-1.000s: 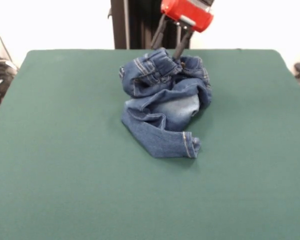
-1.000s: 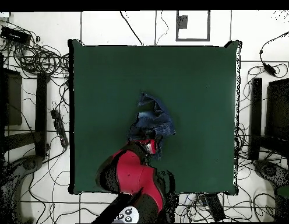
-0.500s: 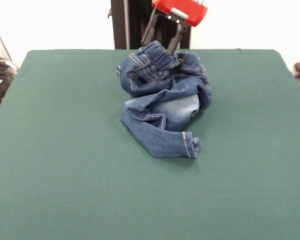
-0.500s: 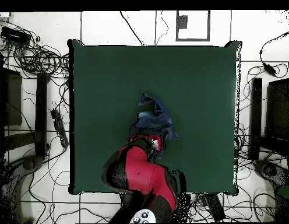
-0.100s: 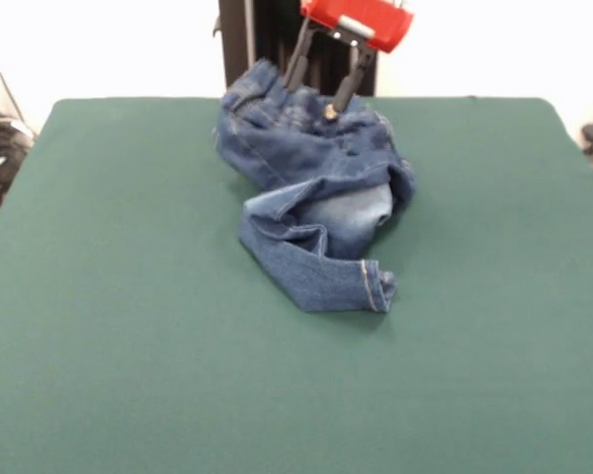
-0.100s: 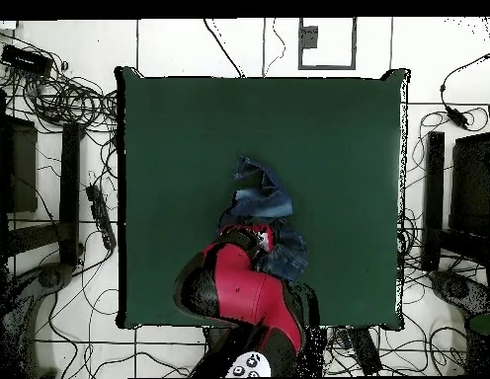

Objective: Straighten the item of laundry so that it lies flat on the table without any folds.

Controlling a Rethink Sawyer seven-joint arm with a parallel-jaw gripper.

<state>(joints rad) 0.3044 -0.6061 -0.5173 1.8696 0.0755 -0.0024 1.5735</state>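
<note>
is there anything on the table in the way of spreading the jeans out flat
Nothing visible is. The jeans are the only thing on the green table, with bare cloth on every side of them. The claw is already at their waistband end, with no other object between them.

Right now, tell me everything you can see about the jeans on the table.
The jeans are small, dark blue denim with tan stitching and a faded whitish patch. They lie crumpled on the green table, near its far middle in the front view. The waistband end is spread toward the far edge, where the gripper reaches down to it; one leg folds forward and ends in a hemmed cuff. The other leg is hidden in the folds. They are not yet flat.
</note>
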